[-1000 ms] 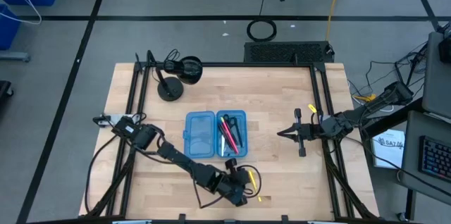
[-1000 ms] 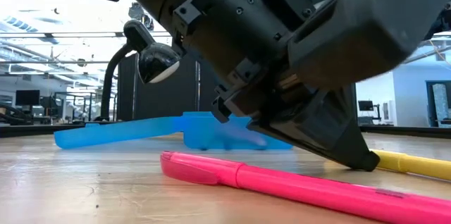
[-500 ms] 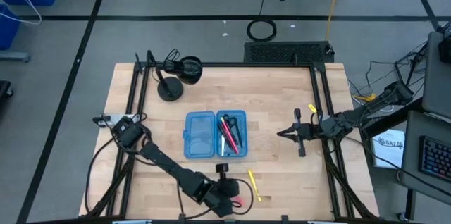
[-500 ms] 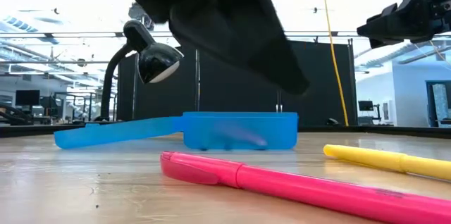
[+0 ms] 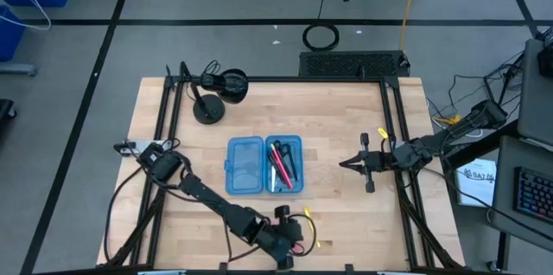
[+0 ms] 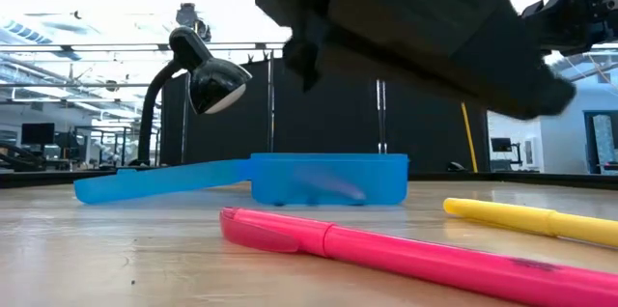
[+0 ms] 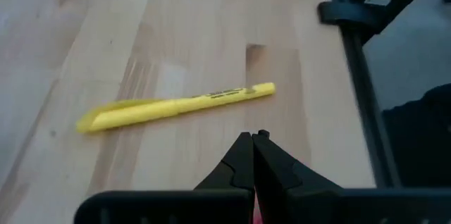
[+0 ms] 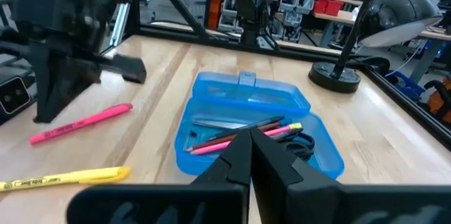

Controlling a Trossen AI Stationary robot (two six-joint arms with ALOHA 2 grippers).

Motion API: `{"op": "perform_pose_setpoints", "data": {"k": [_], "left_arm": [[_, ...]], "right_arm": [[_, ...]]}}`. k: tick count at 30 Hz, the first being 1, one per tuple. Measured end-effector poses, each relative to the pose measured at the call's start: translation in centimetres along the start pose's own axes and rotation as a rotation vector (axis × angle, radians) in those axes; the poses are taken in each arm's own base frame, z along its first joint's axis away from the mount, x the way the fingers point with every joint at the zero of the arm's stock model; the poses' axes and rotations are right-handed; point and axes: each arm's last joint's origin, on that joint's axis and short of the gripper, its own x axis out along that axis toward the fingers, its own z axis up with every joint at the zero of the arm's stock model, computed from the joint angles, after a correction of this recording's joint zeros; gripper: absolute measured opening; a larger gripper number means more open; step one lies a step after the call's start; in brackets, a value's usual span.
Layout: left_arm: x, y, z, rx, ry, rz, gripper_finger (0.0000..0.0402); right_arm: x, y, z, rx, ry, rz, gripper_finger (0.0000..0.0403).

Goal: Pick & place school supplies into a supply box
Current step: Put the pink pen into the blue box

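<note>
The translucent blue supply box [image 5: 263, 165] lies open mid-table; its right half [image 8: 246, 146] holds pens, a pink marker and black-handled scissors [image 8: 304, 140]. A pink highlighter [image 6: 386, 249] [image 8: 81, 125] and a yellow highlighter [image 7: 176, 104] [image 5: 308, 217] lie flat on the wood by the near edge. My left gripper [image 5: 298, 236] [image 7: 251, 137] hovers shut above the pink highlighter, pointing toward the yellow one and touching nothing. My right gripper [image 5: 346, 164] [image 8: 250, 131] waits shut, off the table, right of the box.
A black desk lamp [image 5: 212, 93] stands on its round base at the far left of the table. Black frame rails [image 5: 399, 137] run along the table's sides. Bare wood lies between the box and the right gripper.
My left gripper rose from table level beside the yellow highlighter, swung toward the table's left, then came back right, and now hangs higher above the pink highlighter. Both highlighters and the box stayed where they were.
</note>
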Motion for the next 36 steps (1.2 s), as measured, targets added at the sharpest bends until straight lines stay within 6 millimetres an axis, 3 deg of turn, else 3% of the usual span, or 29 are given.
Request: {"op": "perform_pose_setpoints", "data": {"k": [9,13,16,19,23,36], "left_arm": [[0.4,-0.8,-1.1,0.020,0.071,-0.110,0.0001],[-1.3,-2.5,-1.5,0.031,0.105,-0.146,0.0001],[-2.7,-2.9,-2.8,-0.008,0.207,-0.062,0.0001],[-2.8,-2.0,-4.5,-0.058,0.322,0.082,0.0001],[-2.6,-0.9,-4.5,-0.117,0.330,0.163,0.0001],[-1.3,2.9,-2.7,-0.114,0.344,0.254,0.0001]], "right_arm": [[0.0,0.0,0.0,-0.005,-0.003,-0.001,0.0000],[0.0,0.0,0.0,-0.005,-0.004,-0.001,0.0000],[0.0,0.0,0.0,-0.005,-0.004,-0.001,0.0000],[0.0,0.0,0.1,-0.004,-0.005,-0.001,0.0000],[0.0,0.0,0.1,0.003,-0.007,-0.001,0.0000],[0.0,0.0,0.0,0.010,-0.004,0.001,0.0000]]}}
